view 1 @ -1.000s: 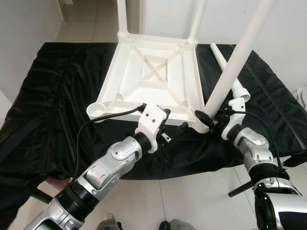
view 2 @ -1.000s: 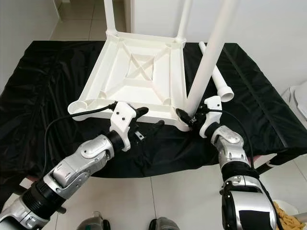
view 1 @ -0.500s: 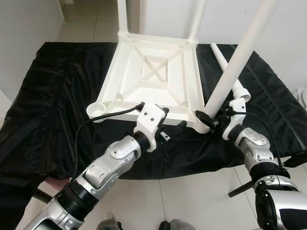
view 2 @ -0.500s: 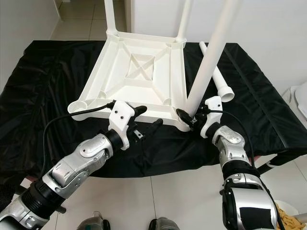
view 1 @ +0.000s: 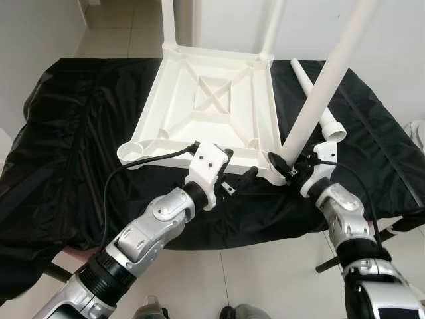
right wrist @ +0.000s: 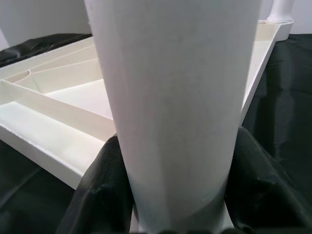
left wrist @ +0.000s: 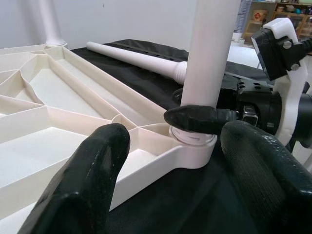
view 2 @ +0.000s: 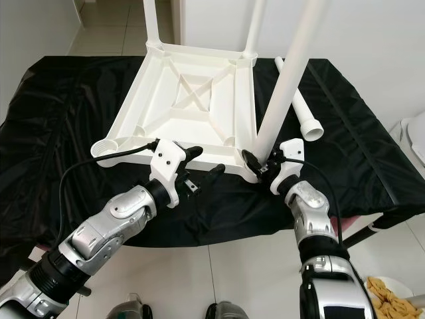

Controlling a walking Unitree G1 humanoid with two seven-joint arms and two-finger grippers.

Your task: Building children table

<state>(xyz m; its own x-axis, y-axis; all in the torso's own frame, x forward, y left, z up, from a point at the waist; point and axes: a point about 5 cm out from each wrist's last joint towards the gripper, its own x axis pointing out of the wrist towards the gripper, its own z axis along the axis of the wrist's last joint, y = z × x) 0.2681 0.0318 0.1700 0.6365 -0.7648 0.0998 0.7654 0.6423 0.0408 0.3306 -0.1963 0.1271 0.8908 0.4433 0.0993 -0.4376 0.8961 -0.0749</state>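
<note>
Evidently unlabelled, right tool (view 1: 284, 166) grips white leg (view 1: 317, 96).

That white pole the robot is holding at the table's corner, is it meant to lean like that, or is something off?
It only looks askew from this angle. The leg gripped by the right gripper stands about upright on the upturned tabletop, like the two far legs. Another leg lies loose on the black cloth. The left gripper hangs open nearby.
</note>
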